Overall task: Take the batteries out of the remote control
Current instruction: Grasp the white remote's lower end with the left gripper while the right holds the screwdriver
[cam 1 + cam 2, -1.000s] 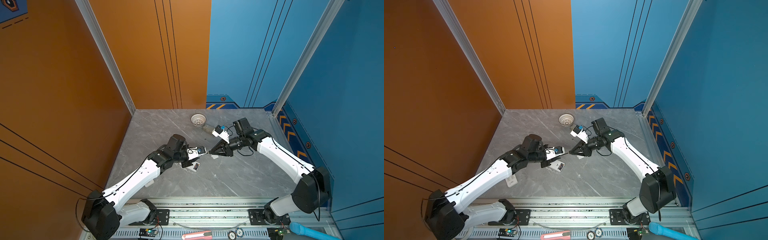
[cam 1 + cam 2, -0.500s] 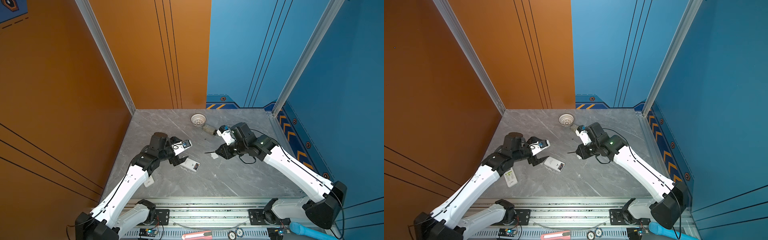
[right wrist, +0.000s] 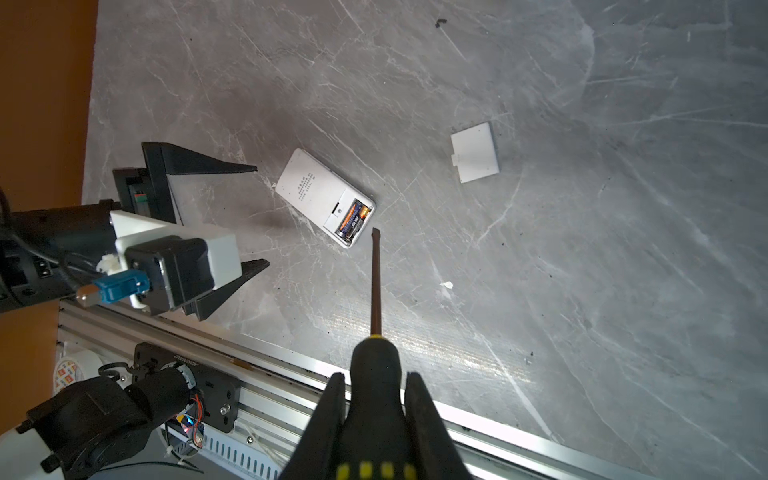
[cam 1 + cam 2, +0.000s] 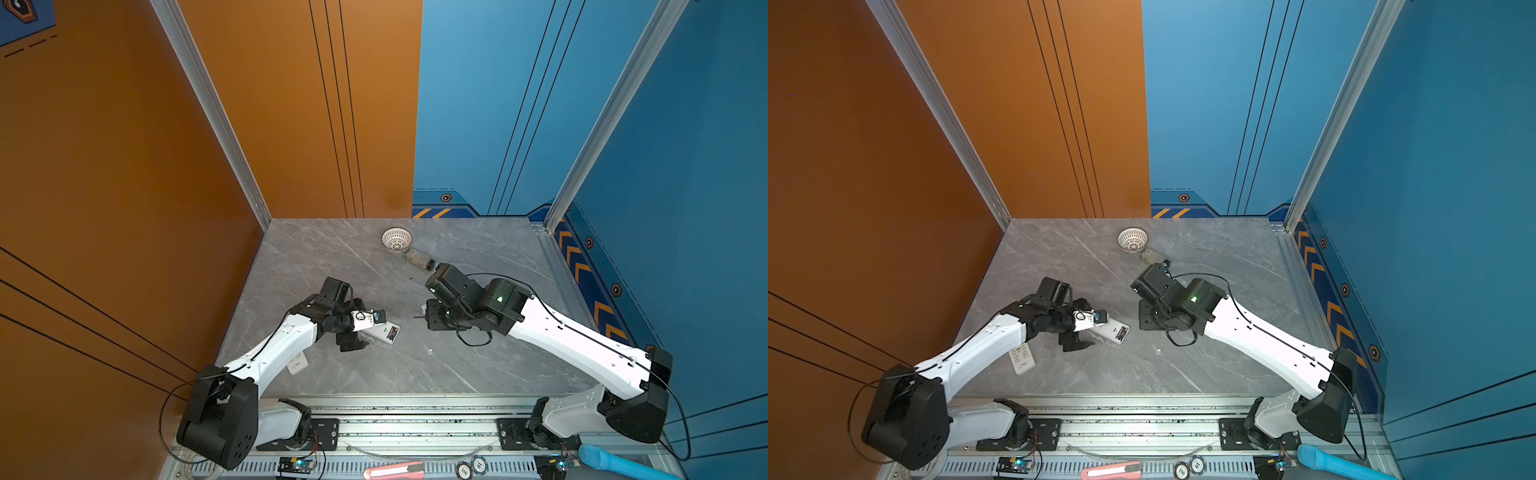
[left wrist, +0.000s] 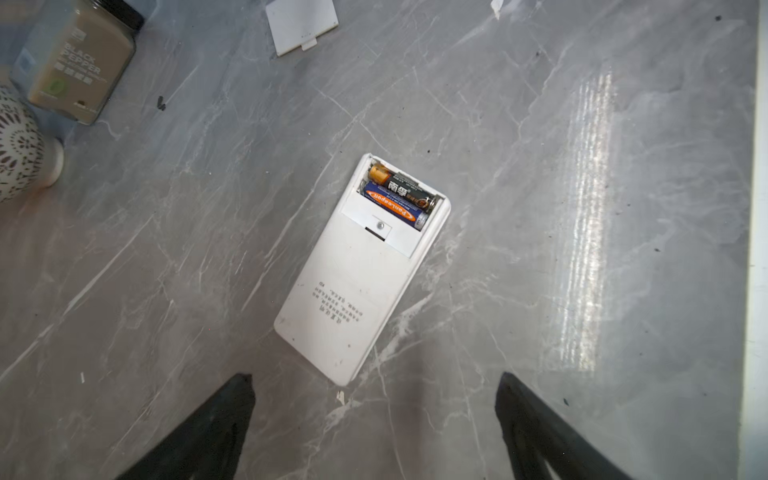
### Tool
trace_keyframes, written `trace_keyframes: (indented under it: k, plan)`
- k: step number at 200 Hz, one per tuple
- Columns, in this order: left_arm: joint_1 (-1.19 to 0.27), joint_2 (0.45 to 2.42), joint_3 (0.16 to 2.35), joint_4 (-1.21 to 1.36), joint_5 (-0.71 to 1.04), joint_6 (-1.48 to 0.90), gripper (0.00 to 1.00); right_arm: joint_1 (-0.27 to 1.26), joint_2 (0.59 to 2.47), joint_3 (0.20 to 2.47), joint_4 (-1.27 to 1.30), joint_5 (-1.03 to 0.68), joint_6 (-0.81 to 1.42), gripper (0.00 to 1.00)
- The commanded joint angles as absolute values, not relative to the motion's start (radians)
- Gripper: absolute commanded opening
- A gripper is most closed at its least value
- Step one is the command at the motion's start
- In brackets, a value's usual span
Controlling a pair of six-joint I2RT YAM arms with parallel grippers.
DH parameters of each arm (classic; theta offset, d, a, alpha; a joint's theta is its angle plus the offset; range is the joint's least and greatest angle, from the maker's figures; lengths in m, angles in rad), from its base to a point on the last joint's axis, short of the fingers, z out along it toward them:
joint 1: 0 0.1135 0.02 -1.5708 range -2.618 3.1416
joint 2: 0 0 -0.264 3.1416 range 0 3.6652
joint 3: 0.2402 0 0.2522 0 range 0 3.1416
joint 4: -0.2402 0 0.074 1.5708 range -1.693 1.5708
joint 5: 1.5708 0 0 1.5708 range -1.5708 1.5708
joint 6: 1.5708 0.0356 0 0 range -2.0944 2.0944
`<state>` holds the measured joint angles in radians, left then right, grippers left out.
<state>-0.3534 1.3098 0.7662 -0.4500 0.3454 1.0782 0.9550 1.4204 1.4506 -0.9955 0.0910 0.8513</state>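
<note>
**Batteries in the open remote, screwdriver tip clear of them**

The remote (image 5: 353, 282) lies face down on the table (image 5: 561, 124), between the two arms and closer to the left one. Its compartment is uncovered. Both batteries (image 5: 397, 197) lie in it side by side: one is black with an orange end, the other blue with an orange label. The cover (image 3: 476, 151) lies flat on the table, well apart from the remote.

The left gripper (image 5: 374, 378) sits just short of the remote's plain end, the end away from the batteries. Its jaws are spread wide and hold nothing.

The right gripper (image 3: 375, 376) is clamped on the black handle of the screwdriver (image 3: 376, 282), whose shaft points at the remote. The flat tip is in the air, clear of the battery end of the remote.

At the back of the table stands a white perforated bowl (image 4: 397, 240). A jar (image 4: 417, 259) of black pepper lies on its side just beside the bowl. A second remote (image 4: 1021, 358) lies buttons up near the front left of the table, partly under the left arm.
</note>
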Motion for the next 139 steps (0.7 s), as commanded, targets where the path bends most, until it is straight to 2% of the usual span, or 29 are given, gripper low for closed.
trace_keyframes:
  k: [1, 24, 52, 139]
  plan:
    - [-0.353, 1.38, 0.801, -0.406, 0.389, 1.099, 0.93, 0.951, 1.414, 1.479, -1.039, 0.157, 0.891, 0.0]
    - [-0.353, 1.456, 0.864, -0.436, 0.368, 1.117, 0.93, 0.921, 1.409, 1.479, -1.04, 0.131, 0.849, 0.0]
    - [-0.375, 1.524, 0.914, -0.48, 0.345, 1.147, 1.0, 0.895, 1.393, 1.471, -1.034, 0.066, 0.797, 0.0]
    - [-0.396, 1.724, 1.024, -0.537, 0.294, 1.124, 0.98, 0.859, 1.323, 1.372, -0.982, -0.042, 0.769, 0.0]
